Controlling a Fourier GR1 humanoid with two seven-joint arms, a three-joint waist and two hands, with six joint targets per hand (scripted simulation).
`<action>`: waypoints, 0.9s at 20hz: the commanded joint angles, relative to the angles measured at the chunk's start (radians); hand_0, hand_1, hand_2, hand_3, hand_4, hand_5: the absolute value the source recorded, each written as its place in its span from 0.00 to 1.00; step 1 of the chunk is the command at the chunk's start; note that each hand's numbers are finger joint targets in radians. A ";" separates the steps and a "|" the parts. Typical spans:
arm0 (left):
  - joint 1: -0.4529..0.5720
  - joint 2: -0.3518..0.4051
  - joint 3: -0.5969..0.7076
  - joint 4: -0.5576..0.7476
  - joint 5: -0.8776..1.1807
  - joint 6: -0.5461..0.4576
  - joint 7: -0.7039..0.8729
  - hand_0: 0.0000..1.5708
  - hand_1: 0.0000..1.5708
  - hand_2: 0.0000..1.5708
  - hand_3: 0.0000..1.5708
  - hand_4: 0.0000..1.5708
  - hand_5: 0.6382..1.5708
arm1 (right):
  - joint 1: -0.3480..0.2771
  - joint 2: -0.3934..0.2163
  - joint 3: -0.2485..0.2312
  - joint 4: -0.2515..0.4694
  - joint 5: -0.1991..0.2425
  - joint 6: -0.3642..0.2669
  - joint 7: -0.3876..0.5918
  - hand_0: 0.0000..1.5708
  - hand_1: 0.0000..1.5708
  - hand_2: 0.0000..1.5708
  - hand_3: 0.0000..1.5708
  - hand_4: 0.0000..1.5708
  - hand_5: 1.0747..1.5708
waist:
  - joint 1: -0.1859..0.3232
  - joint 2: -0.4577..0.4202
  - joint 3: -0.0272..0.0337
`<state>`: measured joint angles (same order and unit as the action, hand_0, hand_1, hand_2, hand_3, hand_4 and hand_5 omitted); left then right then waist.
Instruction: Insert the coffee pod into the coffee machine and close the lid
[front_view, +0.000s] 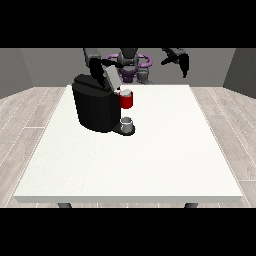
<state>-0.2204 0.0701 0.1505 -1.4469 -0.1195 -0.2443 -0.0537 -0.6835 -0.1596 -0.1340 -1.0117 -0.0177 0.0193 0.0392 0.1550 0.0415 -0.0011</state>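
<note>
A black coffee machine stands on the table's left half. Its grey lid is tilted up and back. In front of the lid sits the red pod holder, with the pale top of a coffee pod showing in it. The hand at the view's left is behind and just above the raised lid, and I cannot make out whether it touches the lid. The hand at the view's right hangs high over the far right of the table, fingers relaxed and holding nothing.
A small grey cup rests on the machine's base under the red holder. The white table stretches towards the camera and to the right. Its far edge lies just in front of the robot's torso.
</note>
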 joint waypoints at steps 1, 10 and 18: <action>0.054 -0.010 -0.020 0.001 -0.007 0.007 -0.060 0.00 0.00 0.00 0.00 0.23 1.00 | -0.036 -0.011 0.015 0.022 0.025 0.001 -0.017 0.00 0.00 0.00 0.00 0.08 1.00 | 0.009 0.026 0.0010; 0.003 0.019 -0.025 -0.014 0.008 -0.024 -0.013 0.00 0.00 0.00 0.00 0.23 1.00 | -0.172 -0.019 0.042 0.024 0.069 -0.028 0.062 0.00 0.00 0.00 0.00 0.00 1.00 | 0.082 0.030 0.0011; -0.071 0.009 -0.026 0.022 -0.004 0.003 -0.032 0.00 0.00 0.00 0.00 0.25 1.00 | -0.254 -0.014 0.106 -0.019 0.133 -0.042 0.107 0.00 0.00 0.00 0.00 0.07 1.00 | 0.106 0.072 0.0008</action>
<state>-0.2613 0.0843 0.1329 -1.4219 -0.1179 -0.2486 -0.0906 -0.8478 -0.2080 -0.0916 -0.9990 0.0829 -0.0437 0.2070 0.2015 0.1107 0.0158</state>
